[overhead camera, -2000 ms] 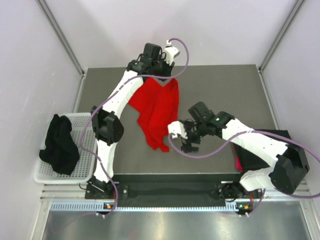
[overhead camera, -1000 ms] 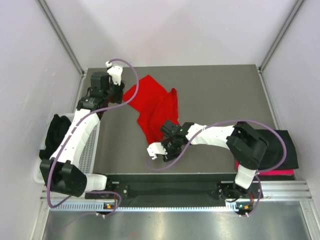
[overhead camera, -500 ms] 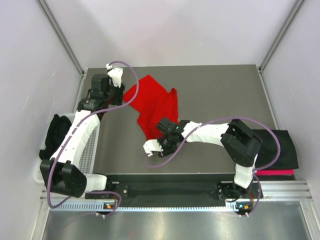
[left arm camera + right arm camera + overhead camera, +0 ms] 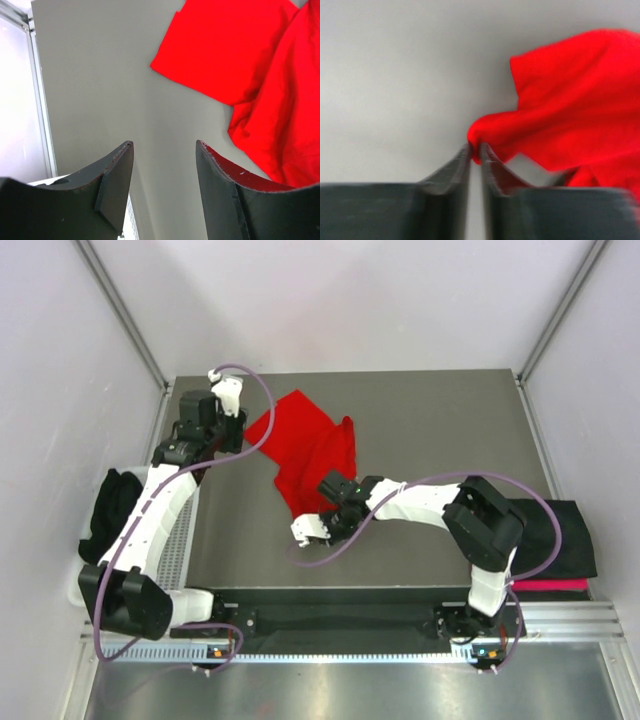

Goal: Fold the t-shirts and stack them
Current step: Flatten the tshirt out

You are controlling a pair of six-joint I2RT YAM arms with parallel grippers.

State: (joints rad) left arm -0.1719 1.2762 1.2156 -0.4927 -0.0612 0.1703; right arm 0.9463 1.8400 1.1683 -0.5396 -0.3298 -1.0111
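Red tee [image 4: 312, 445] rumpled, partly spread; R jaws nipped on its near edge, L jaws wide.

Open left gripper [image 4: 162, 172] above table [image 4: 95, 90], red t-shirt [image 4: 250, 60] nearby

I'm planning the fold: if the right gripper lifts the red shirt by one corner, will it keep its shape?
Probably not: the red shirt lies in wrinkles and overlapping flaps, so it should droop. Pinched at its edge by the right gripper, the rest would likely drag on the table.
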